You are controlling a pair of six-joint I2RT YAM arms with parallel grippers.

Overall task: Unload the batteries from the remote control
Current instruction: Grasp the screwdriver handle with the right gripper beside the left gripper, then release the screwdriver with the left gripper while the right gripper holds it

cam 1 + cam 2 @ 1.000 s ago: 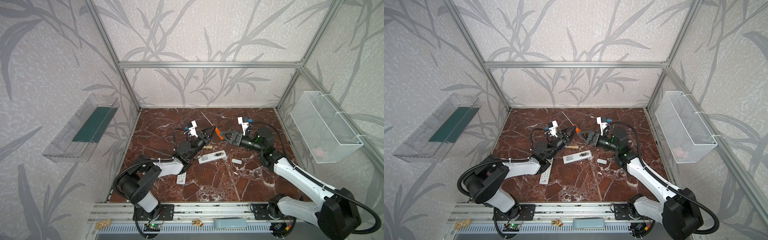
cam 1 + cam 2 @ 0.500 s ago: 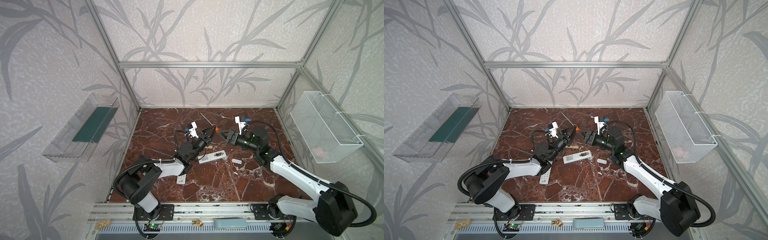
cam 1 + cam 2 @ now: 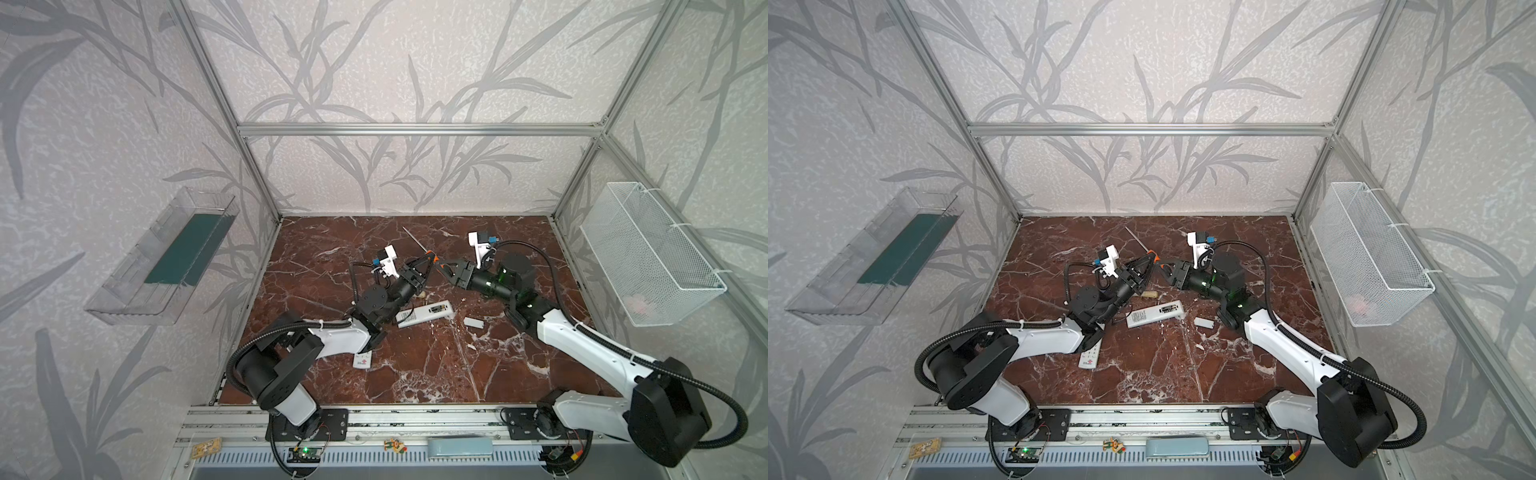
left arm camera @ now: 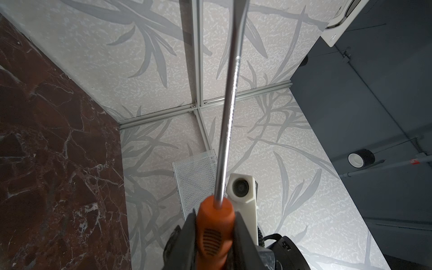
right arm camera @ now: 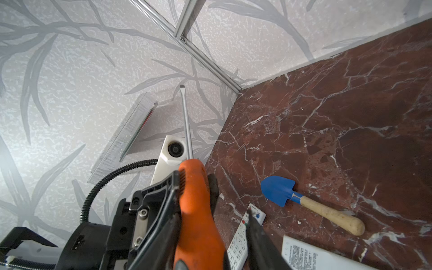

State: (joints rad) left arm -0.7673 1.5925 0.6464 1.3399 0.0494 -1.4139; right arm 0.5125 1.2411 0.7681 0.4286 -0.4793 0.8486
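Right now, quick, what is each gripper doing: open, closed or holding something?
Left gripper: closed on the screwdriver, at its orange handle.
Right gripper: jaws around the same handle, with a gap on one side; a grip cannot be told.

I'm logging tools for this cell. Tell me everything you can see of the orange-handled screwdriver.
The screwdriver has a ribbed orange handle, plastic or rubber by its look, and a long bare silvery shaft ending in a flat blade. It is held clear of the marbled tabletop, shaft tilted up toward the rear left. The left gripper is shut on the handle; the right gripper straddles its butt end, contact unclear.
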